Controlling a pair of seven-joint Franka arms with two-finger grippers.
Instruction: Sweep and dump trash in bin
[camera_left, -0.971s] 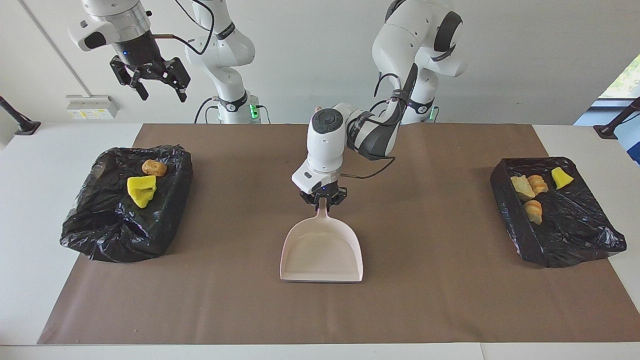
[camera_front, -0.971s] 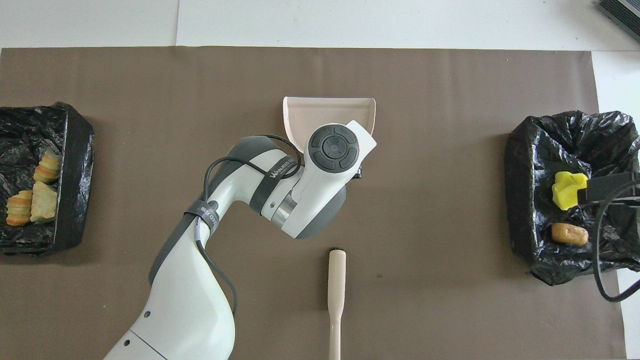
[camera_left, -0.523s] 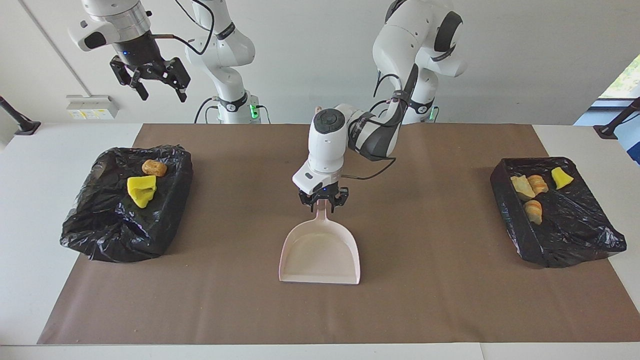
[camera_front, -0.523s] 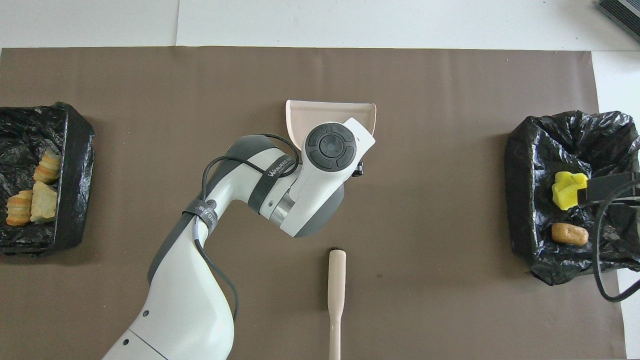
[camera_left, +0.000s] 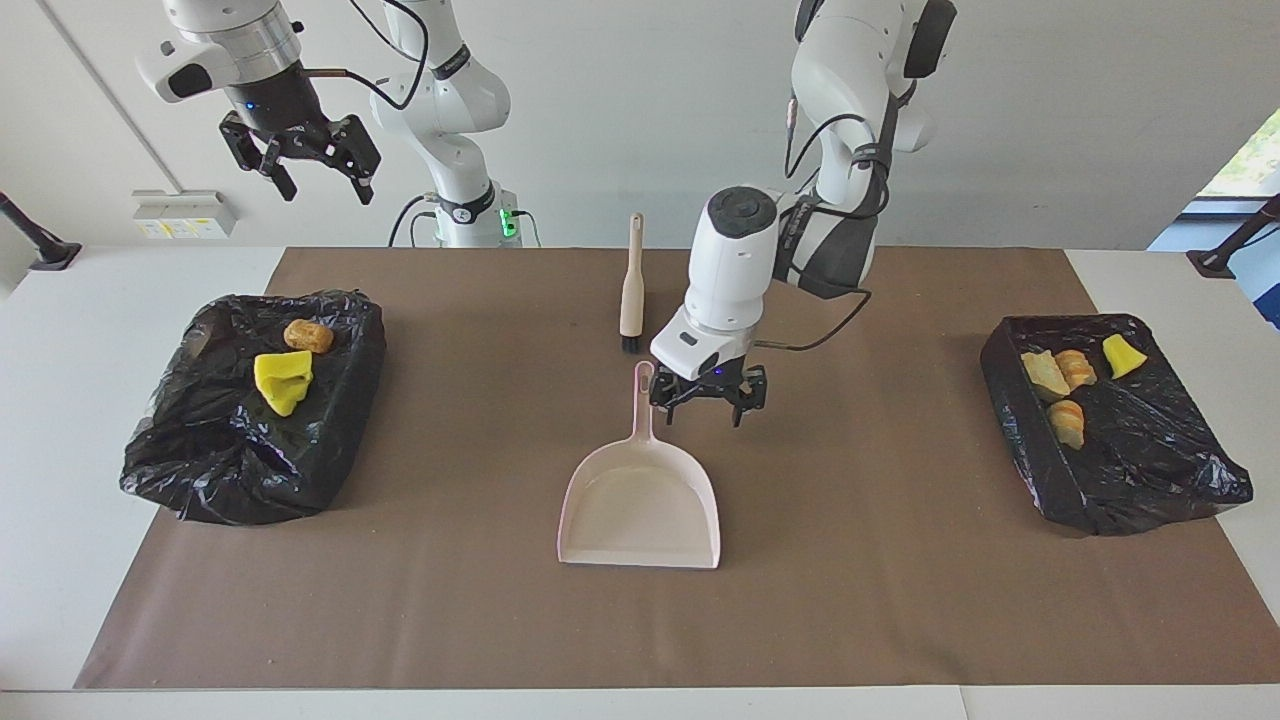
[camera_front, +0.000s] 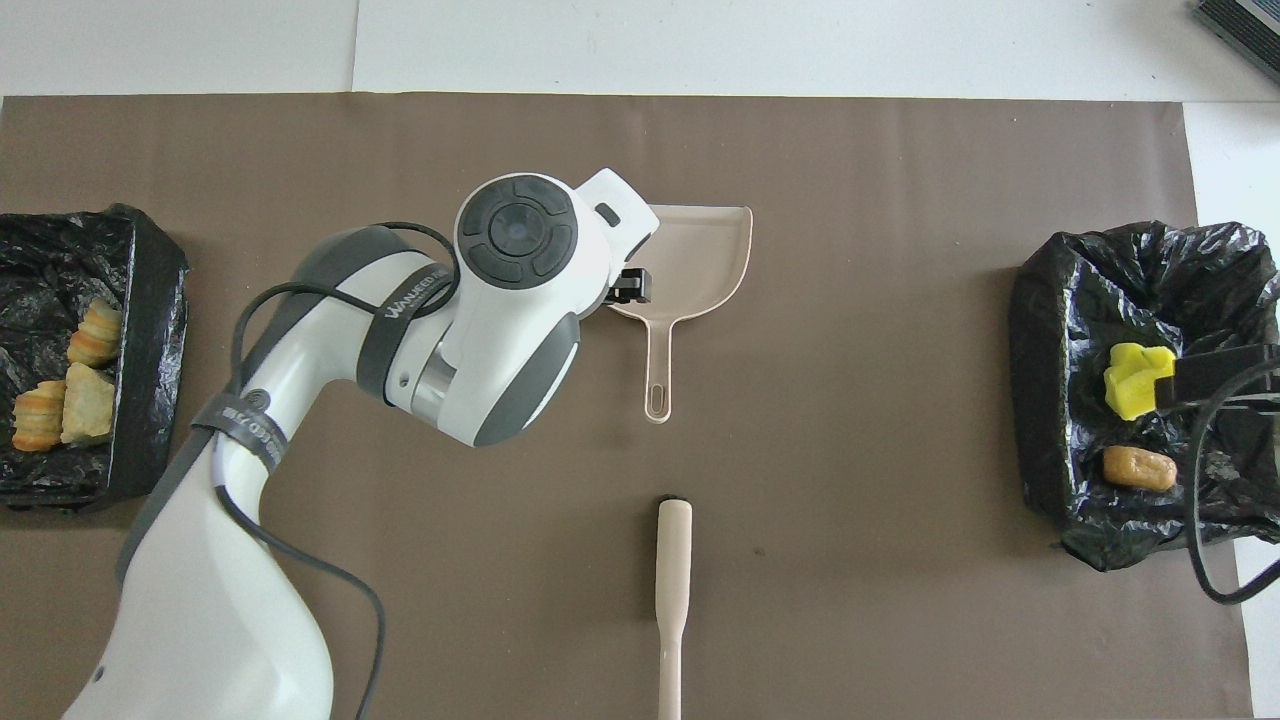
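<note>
The pale pink dustpan lies flat on the brown mat, its handle pointing toward the robots; it also shows in the overhead view. My left gripper is open and empty, hovering well above the mat beside the handle, toward the left arm's end. My right gripper is open and waits high over the bin at the right arm's end. That bin holds a yellow piece and a brown lump. The bin at the left arm's end holds several trash lumps.
A beige brush lies on the mat nearer to the robots than the dustpan, in line with its handle; it also shows in the overhead view. The brown mat covers most of the white table.
My left gripper has let go of the dustpan handle, opened, and moved up and toward the left arm's end. The dustpan stays on the mat. The right arm has not moved.
</note>
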